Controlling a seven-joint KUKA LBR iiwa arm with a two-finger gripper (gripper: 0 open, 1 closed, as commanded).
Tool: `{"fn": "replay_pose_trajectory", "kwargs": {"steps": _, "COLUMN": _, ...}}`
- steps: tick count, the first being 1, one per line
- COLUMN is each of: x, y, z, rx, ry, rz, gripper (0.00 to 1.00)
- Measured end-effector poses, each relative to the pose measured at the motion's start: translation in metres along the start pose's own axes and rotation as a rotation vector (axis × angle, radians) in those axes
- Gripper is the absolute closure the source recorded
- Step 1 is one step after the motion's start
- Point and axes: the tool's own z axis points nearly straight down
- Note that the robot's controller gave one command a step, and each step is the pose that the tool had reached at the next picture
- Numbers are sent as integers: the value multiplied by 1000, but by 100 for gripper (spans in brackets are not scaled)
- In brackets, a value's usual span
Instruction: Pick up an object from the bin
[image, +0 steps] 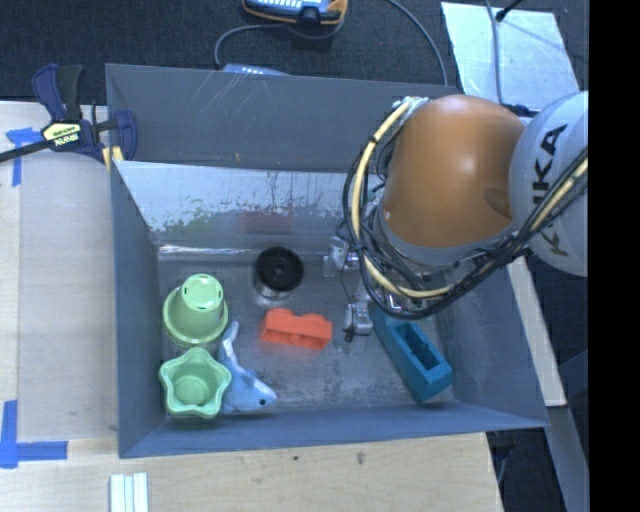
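At the left of the bin (135, 330) we see a round green cup (196, 308). A green star cup (194, 382) stands mouth-up just in front of it. A blue-and-white toy (246, 388) lies against the star cup's right side. A black round thing (278, 270) sits mid-floor near the back wall. A blue block (418, 360) lies slanted at the right front.

I have the round cup (196, 308) at the left of the bin (135, 300), the star-shaped cup (194, 382) just in front of it, and a small toy fish (247, 388) against that cup's right side. The short cylinder (278, 268) stands near the back wall, with the block (297, 329) just before it. The long box (415, 358) lies at the right, and my gripper (350, 290) is between block and box.
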Motion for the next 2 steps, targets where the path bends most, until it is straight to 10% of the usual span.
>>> {"fn": "replay_pose_trajectory", "kwargs": {"steps": 2, "x": -8, "y": 6, "z": 58, "rx": -1, "ry": -11, "rz": 77, "gripper": 0}}
